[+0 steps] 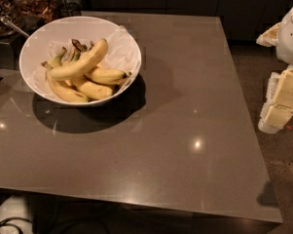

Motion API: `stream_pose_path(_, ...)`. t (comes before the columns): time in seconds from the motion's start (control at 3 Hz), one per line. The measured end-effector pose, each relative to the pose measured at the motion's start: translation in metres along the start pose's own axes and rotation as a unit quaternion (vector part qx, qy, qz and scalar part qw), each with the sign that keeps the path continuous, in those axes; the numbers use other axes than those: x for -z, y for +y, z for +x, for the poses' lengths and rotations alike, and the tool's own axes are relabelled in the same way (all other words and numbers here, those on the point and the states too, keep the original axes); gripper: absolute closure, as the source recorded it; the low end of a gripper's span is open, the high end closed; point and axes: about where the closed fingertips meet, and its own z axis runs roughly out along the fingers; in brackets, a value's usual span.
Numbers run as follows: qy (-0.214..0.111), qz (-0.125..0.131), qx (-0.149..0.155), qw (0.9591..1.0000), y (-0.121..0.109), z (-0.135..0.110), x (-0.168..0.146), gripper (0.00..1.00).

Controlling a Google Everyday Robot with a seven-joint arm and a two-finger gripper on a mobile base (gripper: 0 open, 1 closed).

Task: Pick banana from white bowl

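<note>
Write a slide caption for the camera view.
The banana lies atop other bananas in white bowl on table; gripper hangs at right edge.

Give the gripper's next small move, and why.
Probably move the gripper left across the table toward the white bowl: it sits past the table's right edge, far from the banana lying atop the other bananas.

Bowl (82,19) is sitting on the table (185,130), far-left part. Banana (80,62) is lying in the bowl on top of the other bananas (95,84), slanting from near-left to far-right. Paper (119,50) is lining the bowl under them. Jars (19,4) are standing behind the bowl, far left. Gripper (280,101) is hanging beyond the table's right edge, well apart from the bowl.
</note>
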Motion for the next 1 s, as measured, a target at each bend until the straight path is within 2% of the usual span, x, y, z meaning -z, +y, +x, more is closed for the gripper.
stream_pose_path(0.67, -0.001, 0.001, 0.005, 1.0000, -0.001, -0.004, 0.002, 0.00)
stream_pose_path(1.0, 0.016, -0.010, 0.031, 0.9994, -0.003, -0.024, 0.000, 0.00)
